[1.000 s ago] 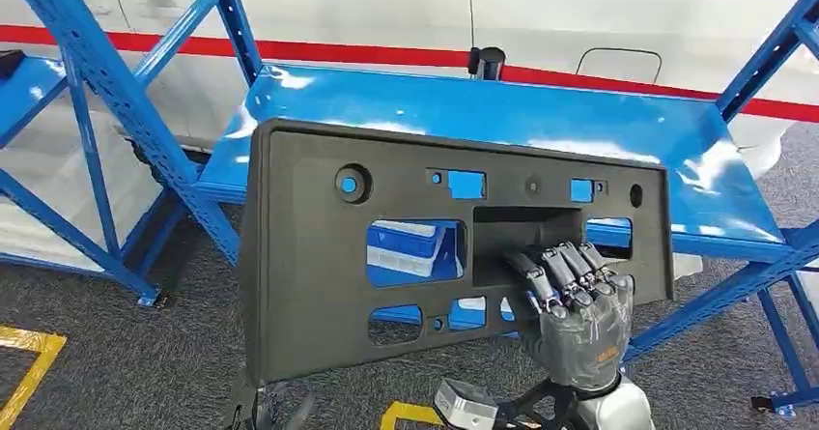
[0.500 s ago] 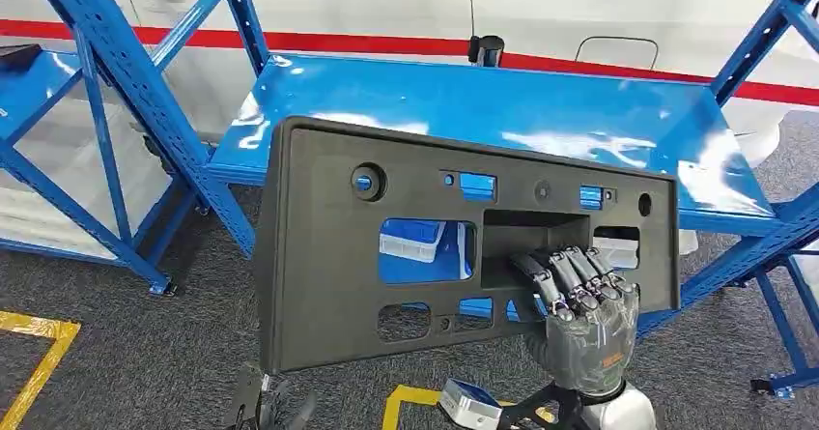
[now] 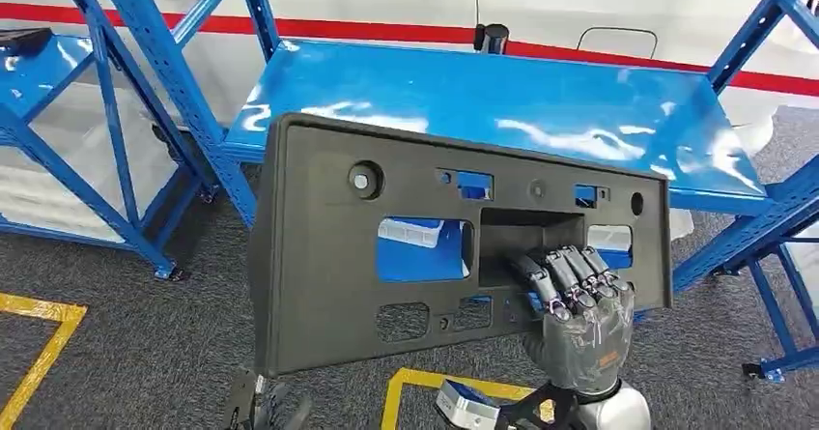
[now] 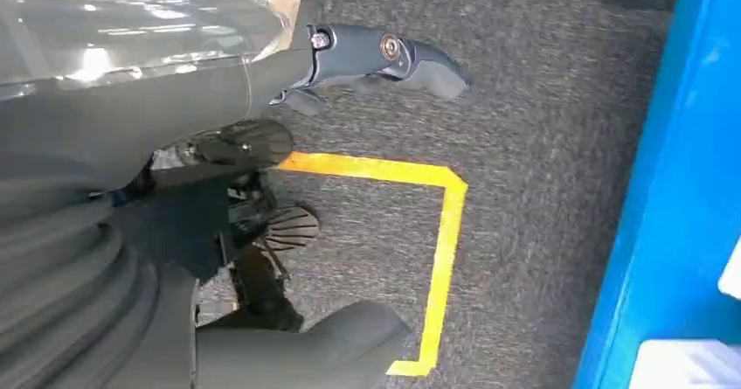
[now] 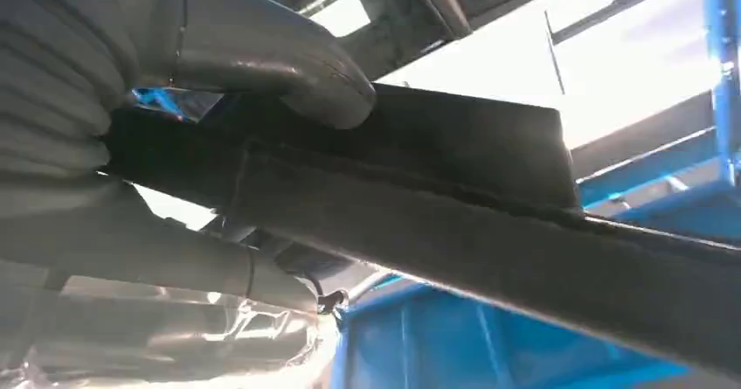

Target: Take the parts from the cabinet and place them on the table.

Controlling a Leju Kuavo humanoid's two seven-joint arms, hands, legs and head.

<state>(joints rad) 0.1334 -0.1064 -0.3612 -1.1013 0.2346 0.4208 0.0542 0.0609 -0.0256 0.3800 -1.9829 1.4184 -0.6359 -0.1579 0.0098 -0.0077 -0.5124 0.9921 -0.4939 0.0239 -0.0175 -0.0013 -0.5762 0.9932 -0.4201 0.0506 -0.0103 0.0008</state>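
Black plastic panel (image 3: 386, 246), wide and flat with several cut-out windows and a round hole, was held upright in the air in front of a blue metal shelf (image 3: 502, 101), its face toward the head camera. The right hand (image 3: 578, 314) gripped it near the lower right, fingers (image 3: 565, 273) hooked up into a rectangular recess, the back of the hand facing the camera and the silver wrist rising from below. Through the cut-outs, patches of blue shelf and a pale bin (image 3: 410, 232) showed behind.

From the right wrist, the panel (image 5: 489, 232) appeared edge-on as a thick dark bar, with the grey thumb (image 5: 280, 65) pressed over its top edge, a detail hidden in the head view. Blue shelving (image 5: 454, 345) lay beyond.

The left wrist view looked down at grey carpet (image 4: 542, 100) marked with yellow tape (image 4: 441, 232), beside a blue shelf edge (image 4: 673, 214). The left hand (image 4: 367, 57) hung there with its fingers loosely apart, holding nothing.

Blue rack uprights (image 3: 164, 92) stood to the left in the head view, before a white wall with a red stripe (image 3: 386, 29).
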